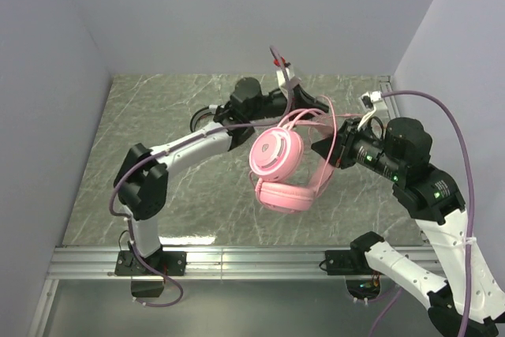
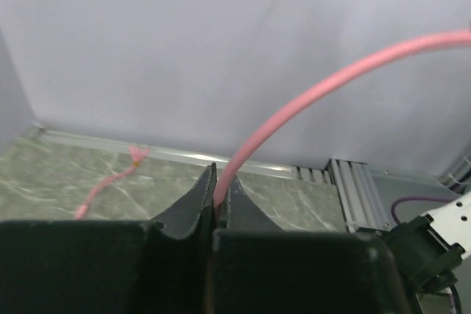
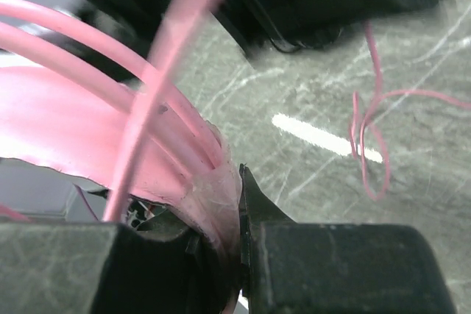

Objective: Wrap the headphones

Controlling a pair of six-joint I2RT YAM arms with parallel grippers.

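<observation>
Nearest me, the right gripper (image 1: 341, 150) had its jaws pinched on the headband (image 3: 66, 126) of the pink headphones (image 1: 278, 165); from the right wrist I could see the fingers (image 3: 254, 207) pressed against the pink band, with a bit of clear film bunched at the grip. The headset hung from that hold over the middle of the grey marbled table (image 1: 158, 140), one round ear cup turned up towards the overhead camera and the other lower and nearer the arm bases. Whether the lower cup touched the tabletop I could not tell. Several turns of the pink cable (image 2: 294, 108) lay over the band beside the right jaws.

A little farther off, the left gripper (image 1: 309, 105) was pressed together on a single strand of that cable, which rose from between its fingertips and arced away to the right. Beyond it, slack cable trailed across the tabletop, its loose end (image 2: 110, 182) lying flat towards the far side. Behind that ran a metal rail (image 2: 353, 185) along the table's edge, under the plain pale wall (image 2: 221, 34).
</observation>
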